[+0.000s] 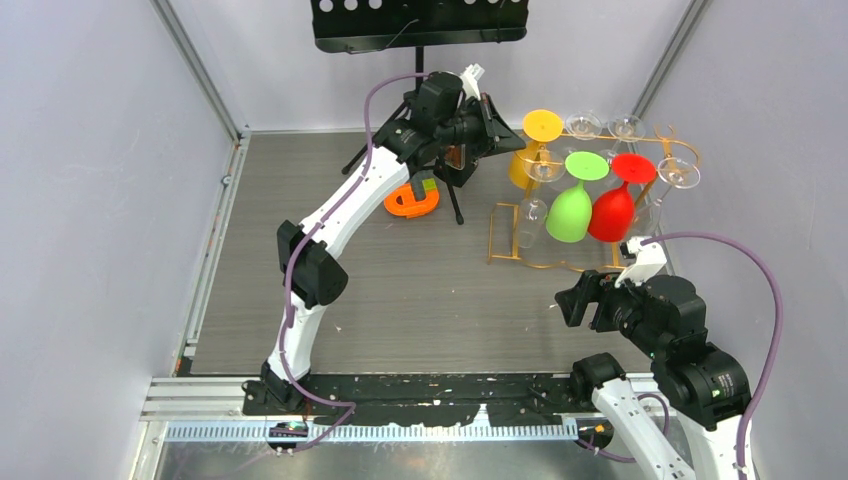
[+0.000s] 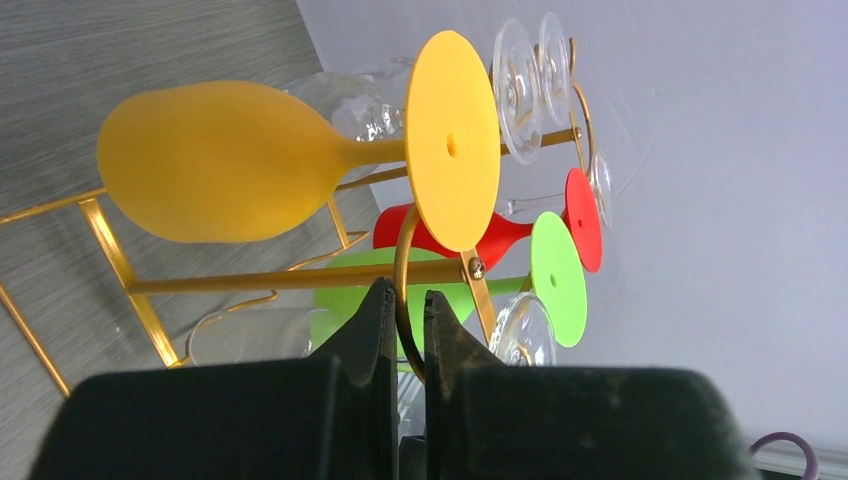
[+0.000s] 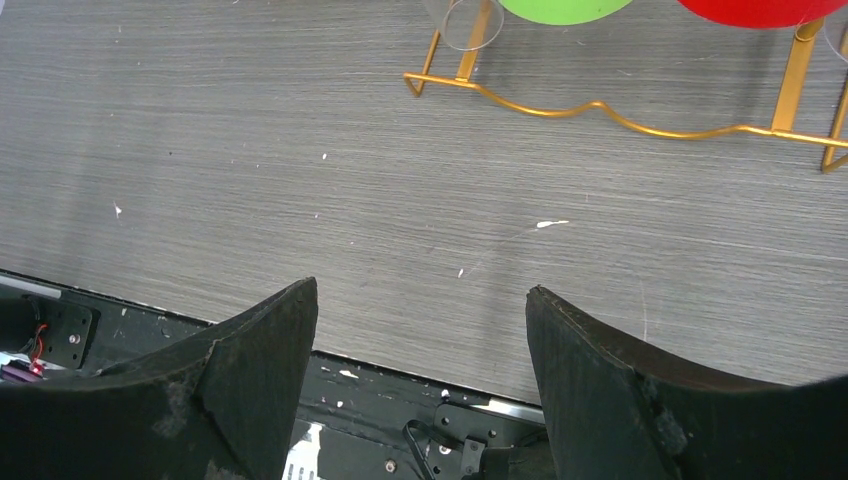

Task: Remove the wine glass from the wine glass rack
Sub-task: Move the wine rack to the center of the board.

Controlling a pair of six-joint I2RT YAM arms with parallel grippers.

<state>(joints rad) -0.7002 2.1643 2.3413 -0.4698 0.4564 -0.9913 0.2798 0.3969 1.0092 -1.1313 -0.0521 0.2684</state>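
Observation:
The gold wire wine glass rack [image 1: 540, 265] stands at the right rear of the table. Upside down on it hang a yellow glass [image 1: 541, 126], a green glass [image 1: 569, 213], a red glass [image 1: 611, 212] and several clear glasses [image 1: 680, 172]. My left gripper [image 1: 510, 140] is at the rack's left end beside the yellow glass. In the left wrist view it [image 2: 407, 300] is shut on a curled hook of the rack [image 2: 260, 277], just below the yellow glass [image 2: 220, 160]. My right gripper [image 1: 572, 300] is open and empty, well above the table in front of the rack [image 3: 600, 108].
A black tripod music stand [image 1: 420, 22] stands at the back, its legs behind my left arm. An orange and green object [image 1: 412, 198] lies on the table left of the rack. Grey walls close in on both sides.

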